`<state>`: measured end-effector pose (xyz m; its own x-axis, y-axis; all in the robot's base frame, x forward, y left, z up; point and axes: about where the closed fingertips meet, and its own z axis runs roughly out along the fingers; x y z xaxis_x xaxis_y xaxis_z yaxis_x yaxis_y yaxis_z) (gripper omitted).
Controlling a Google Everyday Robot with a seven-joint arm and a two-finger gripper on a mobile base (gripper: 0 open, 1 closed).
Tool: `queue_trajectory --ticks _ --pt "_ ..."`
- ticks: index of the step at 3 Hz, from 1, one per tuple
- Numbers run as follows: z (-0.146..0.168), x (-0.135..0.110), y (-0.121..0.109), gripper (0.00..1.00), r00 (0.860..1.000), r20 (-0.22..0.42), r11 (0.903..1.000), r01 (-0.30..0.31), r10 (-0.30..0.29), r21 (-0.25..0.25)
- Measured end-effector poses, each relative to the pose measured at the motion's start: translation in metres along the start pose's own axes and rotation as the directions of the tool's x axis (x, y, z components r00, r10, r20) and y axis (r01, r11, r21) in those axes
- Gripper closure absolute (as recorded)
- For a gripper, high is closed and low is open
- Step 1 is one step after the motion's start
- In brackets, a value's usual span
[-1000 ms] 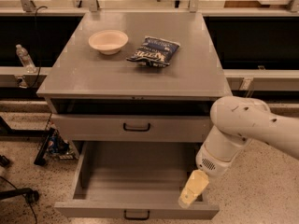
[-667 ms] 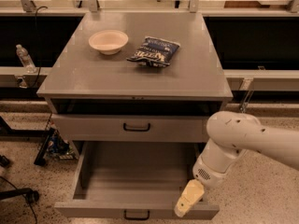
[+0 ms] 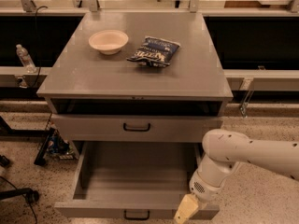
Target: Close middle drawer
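- Gripper (image 3: 187, 211) first: the cream-coloured tip hangs low at the right end of the middle drawer's (image 3: 98, 210) front panel, partly cut off by the bottom of the view.
- Whether it is spread or pressed together I cannot tell from where I stand; it holds nothing that I can see.
- It overlaps the top edge of the front panel, but I cannot say whether it touches the panel or sits just above it.
- That drawer is pulled well out of the cabinet, its grey floor bare, and its small black handle (image 3: 136, 214) sits at the centre, to the left of the tip.
- My guess is the white arm (image 3: 233, 155) comes in from the right and bends down so the tip can get at the front of the panel and push it back in. The handle is not needed for closing.
- Above it, the taller-fronted drawer (image 3: 93, 127) sits closed or nearly so.
- On the cabinet top (image 3: 196, 78) a bowl (image 3: 108, 41) and a chip bag (image 3: 154, 51) lie well clear of the work.
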<state>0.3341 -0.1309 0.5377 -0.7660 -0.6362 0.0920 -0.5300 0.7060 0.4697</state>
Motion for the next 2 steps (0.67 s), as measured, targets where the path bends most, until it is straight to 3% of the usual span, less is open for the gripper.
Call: queue_trajectory --ticks 2 --pt "0.044 0.01 -0.006 0.72 0.998 -0.017 0.9965 -0.059 0.058 -0.059"
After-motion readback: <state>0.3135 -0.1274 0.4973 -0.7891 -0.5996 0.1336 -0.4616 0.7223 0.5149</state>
